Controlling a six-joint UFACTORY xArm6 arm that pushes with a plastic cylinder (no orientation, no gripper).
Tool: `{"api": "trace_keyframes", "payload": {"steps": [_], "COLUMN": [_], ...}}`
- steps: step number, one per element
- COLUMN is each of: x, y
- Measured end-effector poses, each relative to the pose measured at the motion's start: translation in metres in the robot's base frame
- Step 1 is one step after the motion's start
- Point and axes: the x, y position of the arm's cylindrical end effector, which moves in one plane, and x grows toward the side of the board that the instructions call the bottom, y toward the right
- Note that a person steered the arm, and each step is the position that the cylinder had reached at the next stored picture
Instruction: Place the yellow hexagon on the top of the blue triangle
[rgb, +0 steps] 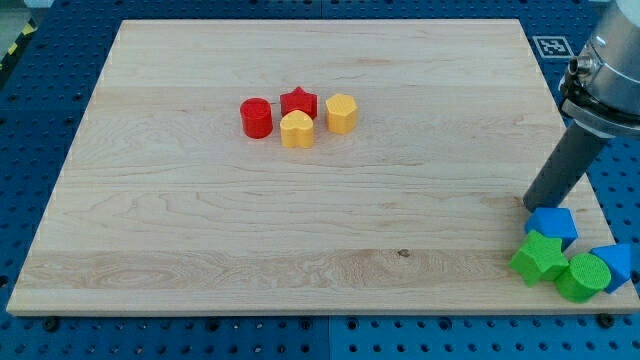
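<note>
The yellow hexagon sits toward the view's upper middle of the wooden board, a matte, flat-topped block with faceted sides. Just beside it on the view's left are a red star and, slightly lower, a yellow heart-like block with rounded lobes; a red cylinder stands at the left end of this tight cluster. All four look like smooth painted pieces, close together or touching.

Well apart from them, at the view's lower right corner, lies a second cluster: a blue block with angled faces, a green star-like block below it, a green cylinder, and another blue block, wedge-shaped, at the very edge of the view. Which of the two blue pieces is the triangle cannot be told for certain.

The arm carries no claw, only a dark, smooth rod; its tip rests on the board just above and left of the upper blue block, nearly touching it.

The board is pale wood with fine horizontal grain and a small dark knot. It lies on a blue perforated table, with a black-and-white marker at the view's upper right.
</note>
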Motion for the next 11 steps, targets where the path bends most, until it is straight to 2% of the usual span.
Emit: {"api": "trace_keyframes", "payload": {"steps": [1, 2, 3, 4, 6, 9, 11], "x": [-0.020, -0.084, -0.169, -0.217, -0.218, -0.153, -0.139], "y": [0.007, -0.030, -0.091, -0.162, -0.255, -0.254, -0.213]}}
